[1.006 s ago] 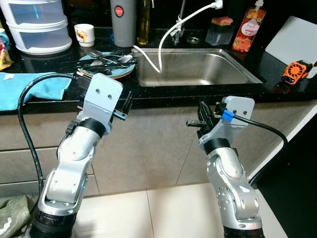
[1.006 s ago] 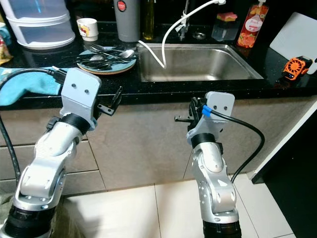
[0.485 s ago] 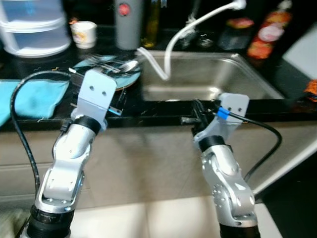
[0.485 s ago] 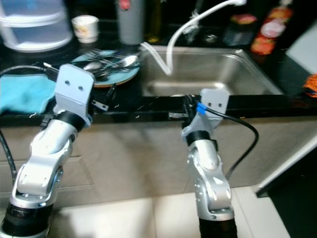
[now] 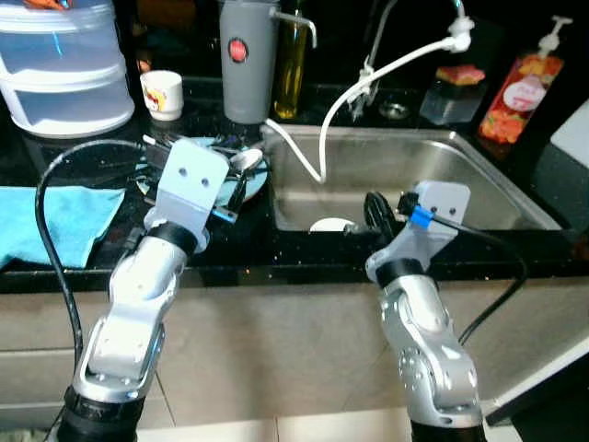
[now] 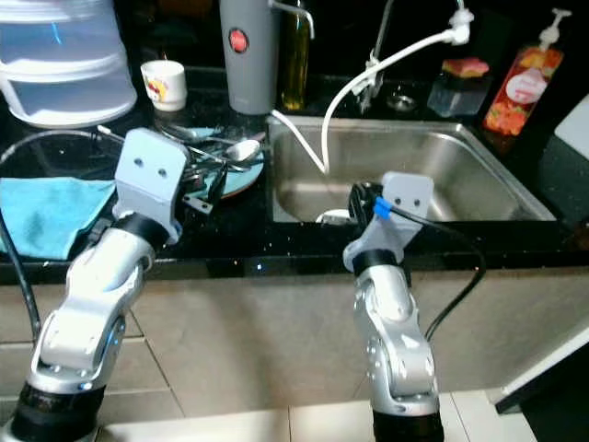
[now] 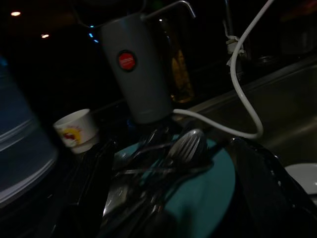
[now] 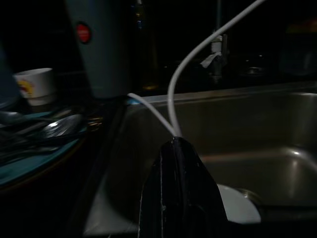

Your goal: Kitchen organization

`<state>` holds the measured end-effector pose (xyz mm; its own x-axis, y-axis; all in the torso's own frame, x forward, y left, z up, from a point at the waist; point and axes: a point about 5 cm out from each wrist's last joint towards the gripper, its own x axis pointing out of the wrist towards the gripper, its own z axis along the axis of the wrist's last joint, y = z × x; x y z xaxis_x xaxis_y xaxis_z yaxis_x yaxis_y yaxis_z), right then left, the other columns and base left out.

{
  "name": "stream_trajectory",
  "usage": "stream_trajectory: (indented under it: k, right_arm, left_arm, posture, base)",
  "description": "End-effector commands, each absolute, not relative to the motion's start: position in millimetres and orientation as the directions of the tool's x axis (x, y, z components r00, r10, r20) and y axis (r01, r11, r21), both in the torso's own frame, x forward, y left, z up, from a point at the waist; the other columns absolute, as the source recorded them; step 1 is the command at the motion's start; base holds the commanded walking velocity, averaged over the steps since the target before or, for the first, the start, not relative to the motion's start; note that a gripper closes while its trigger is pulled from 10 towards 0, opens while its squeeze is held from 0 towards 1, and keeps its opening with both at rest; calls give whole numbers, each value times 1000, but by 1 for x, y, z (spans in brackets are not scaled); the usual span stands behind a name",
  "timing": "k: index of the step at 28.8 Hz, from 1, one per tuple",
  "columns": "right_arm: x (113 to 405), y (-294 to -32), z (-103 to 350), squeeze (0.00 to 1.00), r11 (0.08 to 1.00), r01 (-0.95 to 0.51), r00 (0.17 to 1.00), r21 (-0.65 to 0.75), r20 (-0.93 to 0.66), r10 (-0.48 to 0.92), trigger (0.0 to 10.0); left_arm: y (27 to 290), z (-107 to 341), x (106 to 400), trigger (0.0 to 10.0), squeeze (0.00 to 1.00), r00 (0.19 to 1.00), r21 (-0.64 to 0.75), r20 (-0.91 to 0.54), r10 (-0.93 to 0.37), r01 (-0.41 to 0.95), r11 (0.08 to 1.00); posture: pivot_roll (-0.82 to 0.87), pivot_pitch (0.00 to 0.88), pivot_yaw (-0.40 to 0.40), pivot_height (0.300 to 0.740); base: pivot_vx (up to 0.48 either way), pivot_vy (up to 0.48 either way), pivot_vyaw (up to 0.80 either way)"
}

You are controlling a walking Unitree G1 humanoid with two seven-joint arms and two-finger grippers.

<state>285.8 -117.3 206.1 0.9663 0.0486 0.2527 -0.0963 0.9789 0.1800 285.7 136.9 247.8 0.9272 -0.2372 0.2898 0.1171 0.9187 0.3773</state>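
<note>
A black speckled countertop (image 5: 230, 267) runs across the middle of the frame, with a stainless steel sink (image 5: 460, 175) set into it at centre right. Below it, pale grey-beige cabinet fronts (image 5: 276, 359) fill the lower half. Pale floor tiles (image 6: 230, 428) show along the bottom edge. The upper background (behind the counter) is dark.

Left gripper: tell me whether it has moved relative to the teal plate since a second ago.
Yes. The left gripper has come forward over the counter edge and now reaches the teal plate; earlier it hung short of the counter front.
</note>
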Motion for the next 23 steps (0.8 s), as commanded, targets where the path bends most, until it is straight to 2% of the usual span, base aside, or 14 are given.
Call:
stream_trajectory:
  k: [1, 8, 14, 19, 23]
  right_arm:
    - [286, -124, 204, 0, 981, -71, 969, 178, 246, 26, 10000]
    - [286, -124, 204, 0, 981, -72, 969, 179, 246, 27, 10000]
    - [286, -123, 204, 0, 981, -74, 969, 179, 246, 29, 10000]
    - [286, -124, 204, 0, 981, -76, 969, 178, 245, 31, 10000]
    - [286, -124, 204, 0, 981, -77, 969, 178, 245, 32, 10000]
  left_arm:
    - [133, 247, 286, 10000, 0, 924, 388, 283, -257, 134, 912]
    - [132, 248, 285, 10000, 0, 923, 382, 290, -253, 131, 915]
    - [131, 248, 282, 10000, 0, 918, 390, 296, -264, 136, 911]
    - [120, 251, 274, 10000, 0, 898, 485, 253, -360, 204, 851]
    - [117, 252, 273, 10000, 0, 895, 475, 232, -381, 237, 847]
  posture:
    - [246, 0, -47, 740]
    - [248, 0, -48, 740]
    - [250, 0, -48, 740]
    - [255, 0, -49, 740]
    - [255, 0, -49, 740]
  base:
    - [398, 0, 0]
    - [331, 0, 0]
    - [0, 0, 0]
    - [0, 0, 0]
    - [0, 0, 0]
